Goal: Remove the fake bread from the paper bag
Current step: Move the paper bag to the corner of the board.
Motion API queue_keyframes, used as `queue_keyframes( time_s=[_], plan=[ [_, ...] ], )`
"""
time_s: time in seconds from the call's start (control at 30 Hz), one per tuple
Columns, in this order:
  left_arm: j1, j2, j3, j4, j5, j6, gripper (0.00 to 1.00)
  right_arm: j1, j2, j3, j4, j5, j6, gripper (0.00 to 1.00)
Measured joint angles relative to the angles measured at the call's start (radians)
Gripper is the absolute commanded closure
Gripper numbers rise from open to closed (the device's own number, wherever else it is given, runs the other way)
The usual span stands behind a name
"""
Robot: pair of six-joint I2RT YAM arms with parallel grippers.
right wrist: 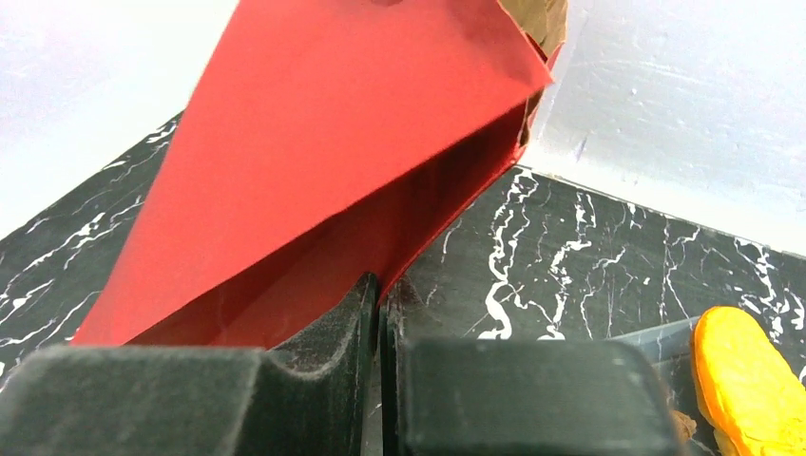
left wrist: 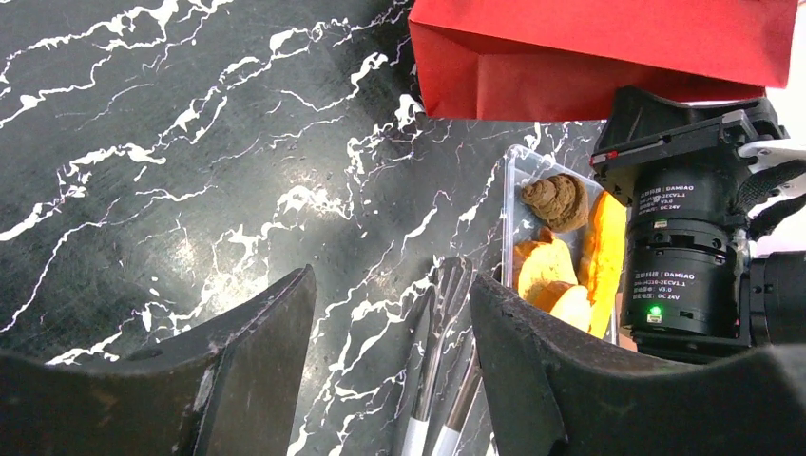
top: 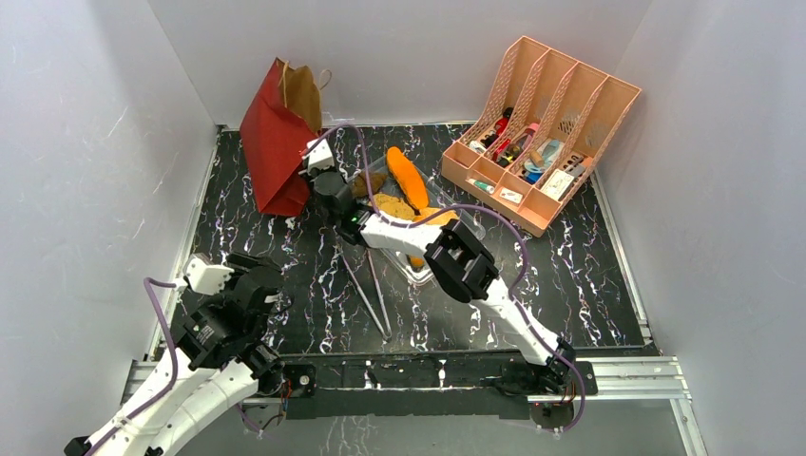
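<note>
Your right fingers (right wrist: 314, 380) are shut at the side fold of the paper bag (right wrist: 314, 142), which is likely light and crushable. Hold it there. Left fingers (left wrist: 247, 361) half-open, empty.

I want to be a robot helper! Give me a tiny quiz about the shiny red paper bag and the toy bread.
1. Fill in: the shut right gripper is right beside the glossy ____ paper bag.
2. True or false: the left gripper is open and holds nothing.
3. Where does the orange oblong toy loaf lie?
A. inside the paper bag
B. in the clear plastic tray
C. in the left gripper

Key: 1 red; 2 true; 3 B.
</note>
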Motion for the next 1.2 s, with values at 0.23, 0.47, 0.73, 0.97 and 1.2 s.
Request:
queue_keyframes(
  time_s=[0.23,0.47,0.73,0.97,1.2],
  plan=[
    [0.0,-0.015,0.0,-0.027,0.027,-0.03,0.41,0.038,-0.003,0.02,0.014,-0.007,-0.094,1.0],
    [0.0,-0.028,-0.032,-0.028,0.052,-0.05,0.41,0.045,-0.006,0.047,0.025,-0.01,-0.257,1.0],
    [0.0,-0.028,-0.042,-0.02,0.066,-0.053,0.41,0.037,-0.007,0.046,0.019,-0.016,-0.31,0.91],
    [0.0,-0.028,-0.044,-0.012,0.077,-0.053,0.4,0.035,-0.034,-0.052,0.041,-0.019,-0.288,0.5],
    [0.0,-0.024,-0.048,-0.004,0.087,-0.049,0.4,0.036,-0.103,-0.191,0.044,-0.018,-0.26,0.4]
  ],
)
